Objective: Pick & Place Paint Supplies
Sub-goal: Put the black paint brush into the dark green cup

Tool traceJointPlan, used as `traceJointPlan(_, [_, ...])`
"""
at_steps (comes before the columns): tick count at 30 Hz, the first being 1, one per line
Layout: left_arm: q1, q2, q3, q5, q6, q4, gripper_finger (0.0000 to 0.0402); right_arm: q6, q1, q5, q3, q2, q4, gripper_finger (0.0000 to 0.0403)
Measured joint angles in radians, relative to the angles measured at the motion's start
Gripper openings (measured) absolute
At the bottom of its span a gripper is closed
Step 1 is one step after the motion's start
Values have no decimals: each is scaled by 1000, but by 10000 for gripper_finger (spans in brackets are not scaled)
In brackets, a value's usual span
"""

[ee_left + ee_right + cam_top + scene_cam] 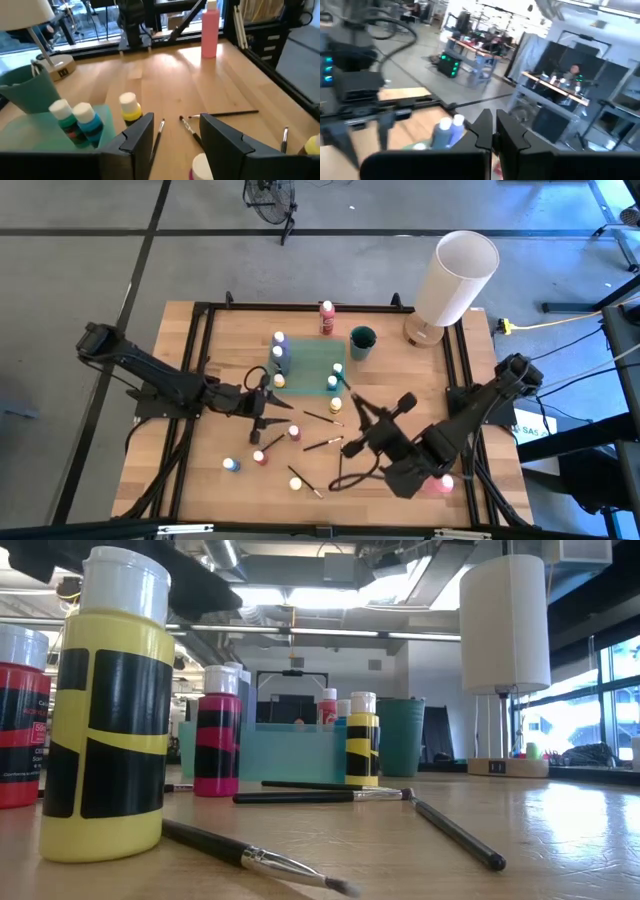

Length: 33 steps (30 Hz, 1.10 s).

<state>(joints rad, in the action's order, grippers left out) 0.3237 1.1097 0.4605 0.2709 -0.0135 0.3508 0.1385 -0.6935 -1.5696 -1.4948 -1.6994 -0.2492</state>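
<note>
Glossy yellow bottle (pixel 103 705), round white cap

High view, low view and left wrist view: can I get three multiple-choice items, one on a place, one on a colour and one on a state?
1. In the high view, where does the green cup stand?
A. on the teal tray
B. just off the tray's corner, on the side of the white lamp
C. at the table's near edge

2. In the low view, what colour is the nearest bottle?
A. blue
B. pink
C. yellow

3. How is the left claw?
A. open, nothing between its fingers
B. shut on a brush
C. shut on a bottle

Answers:
1 B: the cup sits on bare wood between tray and lamp.
2 C: its body is yellow, with a black label and a white cap.
3 A: the left wrist view shows a clear gap between the fingers.
</note>
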Motion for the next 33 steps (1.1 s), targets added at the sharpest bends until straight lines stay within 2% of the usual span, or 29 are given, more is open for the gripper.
traceJointPlan(4, [3, -70, 0, 0, 16, -92, 149, 54, 18, 12, 0, 76, -74, 8])
traceJointPlan(7, [3, -117, 0, -17, 11, -167, 145, 183, 38, 75, -1, 133, -206, 8])
traceJointPlan(10, [4, -147, 0, -35, 11, -238, 144, 445, 77, 223, -1, 194, -467, 8])
traceJointPlan(14, [4, -168, 0, -31, 26, -300, 144, 924, 164, 420, -1, 237, -942, 8])
traceJointPlan(17, [4, -170, 0, -30, 27, -314, 143, 1135, 218, 489, 1, 237, -1152, 8])
traceJointPlan(19, [3, -171, 0, -29, 27, -317, 143, 1151, 245, 507, 0, 236, -1163, 8])
traceJointPlan(25, [3, -170, 0, 0, 26, -330, 143, 1057, 377, 620, 0, 244, -1153, 7])
traceJointPlan(29, [3, -174, 0, 10, -14, -358, 143, 895, 492, 721, 0, 243, -1069, 7])
traceJointPlan(33, [3, -205, 0, 94, -27, -355, 143, 701, 585, 767, 0, 242, -921, 7])
